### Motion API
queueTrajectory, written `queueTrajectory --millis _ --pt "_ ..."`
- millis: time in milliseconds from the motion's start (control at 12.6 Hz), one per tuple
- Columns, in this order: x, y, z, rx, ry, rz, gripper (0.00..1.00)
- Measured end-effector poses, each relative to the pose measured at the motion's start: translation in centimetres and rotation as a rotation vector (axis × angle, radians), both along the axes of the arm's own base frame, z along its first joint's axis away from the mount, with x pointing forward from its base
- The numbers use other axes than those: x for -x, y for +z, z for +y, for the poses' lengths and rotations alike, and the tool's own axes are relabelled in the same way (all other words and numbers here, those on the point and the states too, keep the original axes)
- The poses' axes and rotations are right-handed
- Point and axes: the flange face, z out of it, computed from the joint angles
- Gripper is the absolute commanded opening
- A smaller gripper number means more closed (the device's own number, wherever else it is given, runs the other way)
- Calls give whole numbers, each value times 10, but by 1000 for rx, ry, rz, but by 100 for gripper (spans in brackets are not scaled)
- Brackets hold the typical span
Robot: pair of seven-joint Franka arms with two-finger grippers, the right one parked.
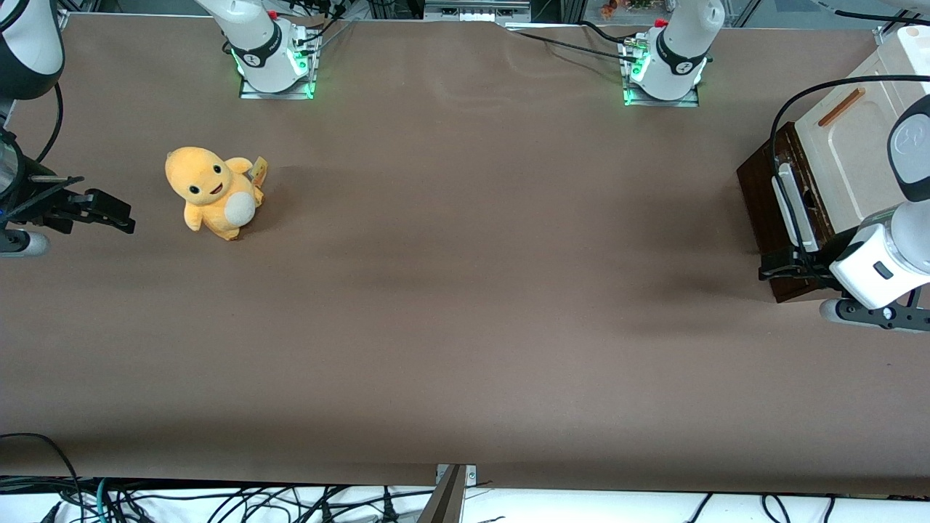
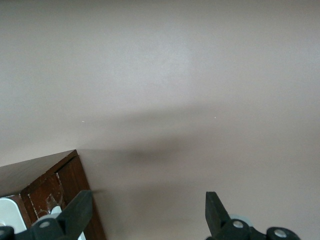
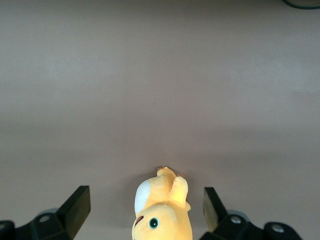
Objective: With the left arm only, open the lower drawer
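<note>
The lower drawer point(image 1: 761, 190) is dark brown and sits at the working arm's end of the table, under a cream panel. Its white loop handle point(image 1: 787, 203) runs along its front. My left arm point(image 1: 883, 258) reaches in from the table's end. Its gripper point(image 1: 776, 263) hovers at the end of the handle nearer the front camera. In the left wrist view the gripper point(image 2: 147, 207) is open with nothing between its fingers. One fingertip point(image 2: 80, 210) is over the drawer's corner point(image 2: 45, 175), close to the handle point(image 2: 10, 212). The other fingertip point(image 2: 214, 210) is over bare table.
The cream panel point(image 1: 857, 145) with a thin orange-brown handle point(image 1: 841, 107) sits above the drawer. A black cable point(image 1: 788, 109) loops over it. A yellow plush toy point(image 1: 211, 190) stands toward the parked arm's end of the table. Both arm bases point(image 1: 665, 65) are mounted farthest from the camera.
</note>
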Motion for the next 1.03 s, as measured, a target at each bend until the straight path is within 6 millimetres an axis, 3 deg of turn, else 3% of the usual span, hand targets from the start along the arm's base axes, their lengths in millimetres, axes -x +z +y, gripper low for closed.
queueTrajectory --millis 1030 --pt "1 -1 -1 -47 -12 8 100"
